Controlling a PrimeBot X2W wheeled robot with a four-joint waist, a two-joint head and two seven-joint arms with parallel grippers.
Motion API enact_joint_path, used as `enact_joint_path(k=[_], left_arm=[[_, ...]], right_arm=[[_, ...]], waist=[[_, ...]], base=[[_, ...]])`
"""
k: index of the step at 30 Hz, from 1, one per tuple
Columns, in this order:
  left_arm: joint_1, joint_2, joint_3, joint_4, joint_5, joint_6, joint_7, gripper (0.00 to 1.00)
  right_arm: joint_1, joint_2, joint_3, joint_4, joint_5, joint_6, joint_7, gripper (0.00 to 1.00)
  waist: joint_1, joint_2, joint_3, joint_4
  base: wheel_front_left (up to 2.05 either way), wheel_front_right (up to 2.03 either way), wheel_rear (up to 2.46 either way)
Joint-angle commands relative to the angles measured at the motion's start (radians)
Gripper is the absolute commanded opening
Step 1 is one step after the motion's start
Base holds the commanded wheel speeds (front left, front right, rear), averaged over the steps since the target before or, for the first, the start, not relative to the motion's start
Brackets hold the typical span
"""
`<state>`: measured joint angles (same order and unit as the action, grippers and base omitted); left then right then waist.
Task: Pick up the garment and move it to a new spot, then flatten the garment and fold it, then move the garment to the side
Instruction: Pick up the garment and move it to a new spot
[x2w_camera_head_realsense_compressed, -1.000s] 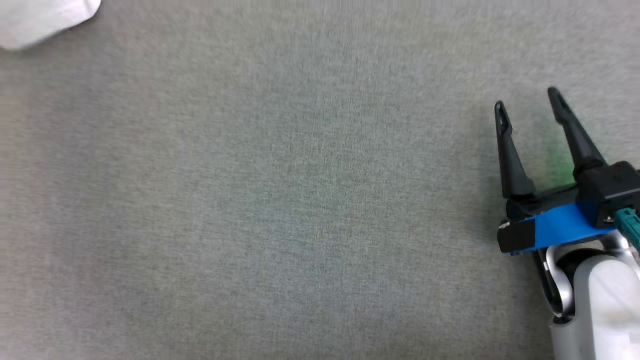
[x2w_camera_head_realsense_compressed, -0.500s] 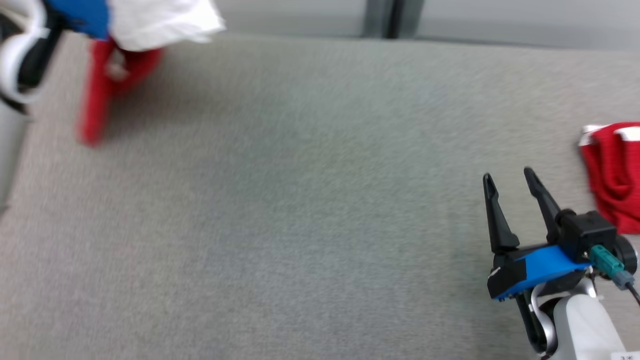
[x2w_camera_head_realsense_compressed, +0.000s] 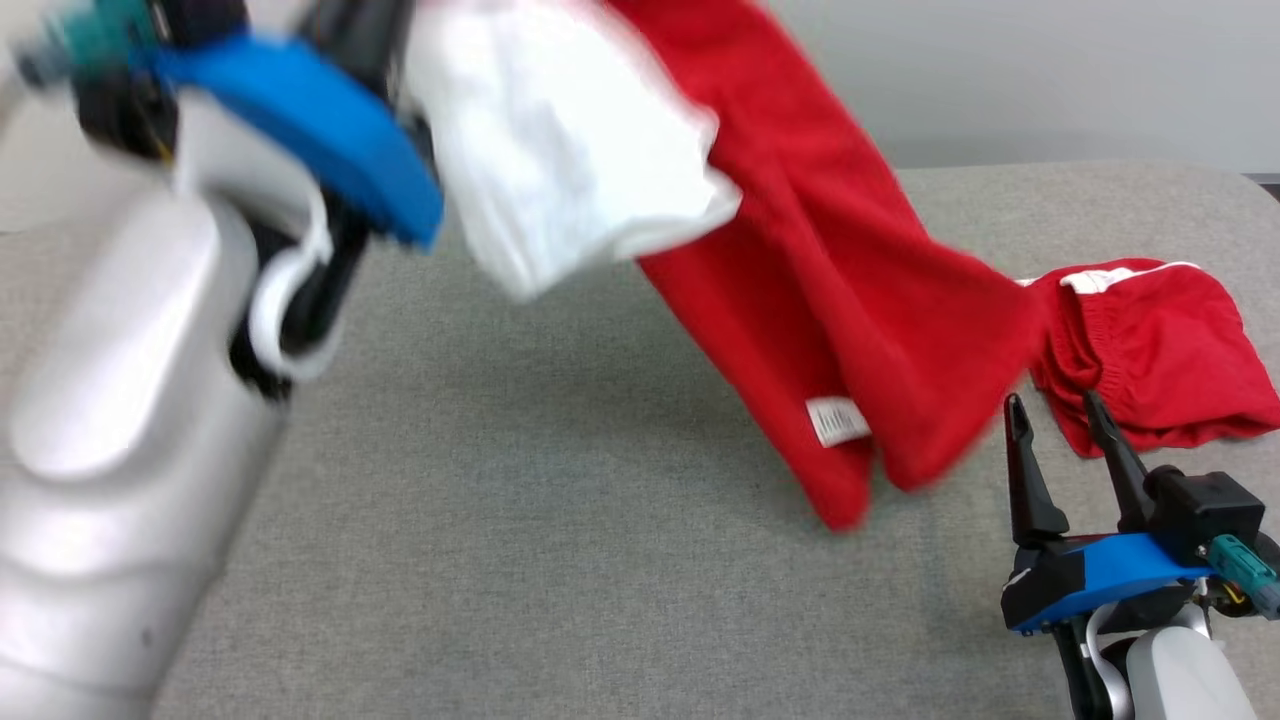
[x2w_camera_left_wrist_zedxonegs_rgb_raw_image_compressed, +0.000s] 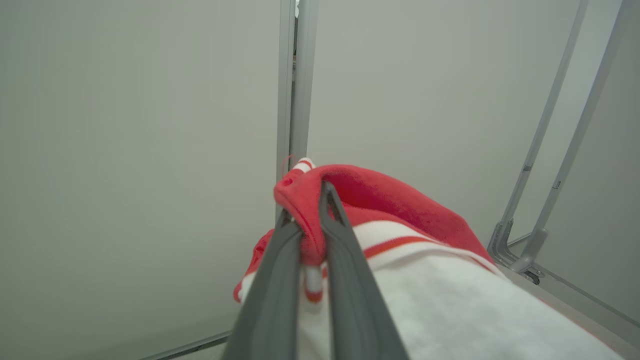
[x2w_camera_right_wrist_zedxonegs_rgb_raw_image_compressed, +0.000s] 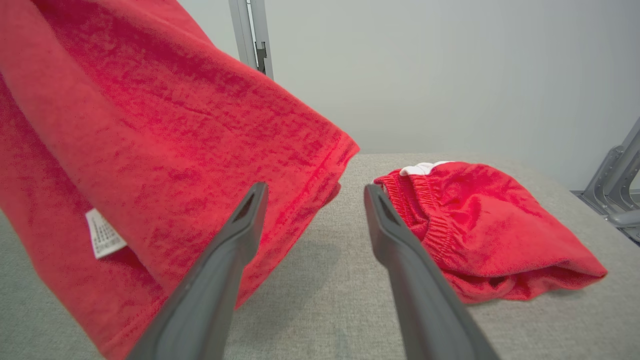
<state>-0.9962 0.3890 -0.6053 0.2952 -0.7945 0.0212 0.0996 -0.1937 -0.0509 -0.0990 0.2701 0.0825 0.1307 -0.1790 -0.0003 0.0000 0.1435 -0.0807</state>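
One garment (x2w_camera_head_realsense_compressed: 830, 300), red with a white panel (x2w_camera_head_realsense_compressed: 560, 170), hangs in the air from 11 o'clock in my head view. Its tail drapes down toward 5 o'clock, where the lowest hem is either brushing the grey table (x2w_camera_head_realsense_compressed: 450, 520) or just above it; I cannot tell which. A small white label (x2w_camera_head_realsense_compressed: 838, 420) shows near that hem. My left gripper (x2w_camera_left_wrist_zedxonegs_rgb_raw_image_compressed: 306, 200) is clenched on a bunched red-and-white edge, with the cloth squeezed between its two fingers.

At 3 o'clock a second red piece (x2w_camera_head_realsense_compressed: 1150, 340) lies crumpled on the table. In the right wrist view it sits apart from the hanging tail, though near it. My right gripper (x2w_camera_head_realsense_compressed: 1052, 400) waits at 4 o'clock, released and empty, fingers pointing at the gap between the two pieces.

I judge this to be the carry to a new spot. The pinch holds only a small bunch, so I want a smooth, unhurried swing to avoid slip. I should lift enough for the tail to clear the other piece, aim for the bare table around 7 o'clock, and touch the tail down first. Drawing the held edge away from it then lays the cloth out long, which should make flattening easier.
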Motion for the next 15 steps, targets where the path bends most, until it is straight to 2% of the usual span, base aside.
enact_joint_path(k=[1, 8, 14, 15], left_arm=[[0.094, 0.000, 0.008, 0.014, -0.027, 0.020, -0.029, 0.00], [0.402, -0.013, 0.033, 0.185, -0.100, 0.043, -0.164, 0.00], [0.455, -0.022, 0.055, 0.375, -0.109, 0.024, -0.263, 0.00], [0.451, -0.028, 0.055, 0.398, -0.106, 0.019, -0.279, 0.27]], right_arm=[[0.008, 0.001, -0.005, 0.006, 0.006, 0.000, -0.009, 1.00], [-0.023, 0.000, -0.023, 0.020, -0.005, 0.000, -0.022, 1.00], [-0.042, 0.000, -0.024, 0.038, -0.013, 0.000, -0.028, 1.00], [-0.044, 0.000, -0.023, 0.043, -0.013, 0.000, -0.028, 1.00]], waist=[[0.0003, 0.0000, 0.011, 0.006], [0.0003, 0.0000, 0.053, 0.020], [0.0003, 0.0000, 0.081, 0.033], [0.0003, 0.0000, 0.082, 0.035]], base=[[0.00, 0.00, 0.00], [0.00, 0.00, 0.00], [0.00, 0.00, 0.00], [0.00, 0.00, 0.00]])
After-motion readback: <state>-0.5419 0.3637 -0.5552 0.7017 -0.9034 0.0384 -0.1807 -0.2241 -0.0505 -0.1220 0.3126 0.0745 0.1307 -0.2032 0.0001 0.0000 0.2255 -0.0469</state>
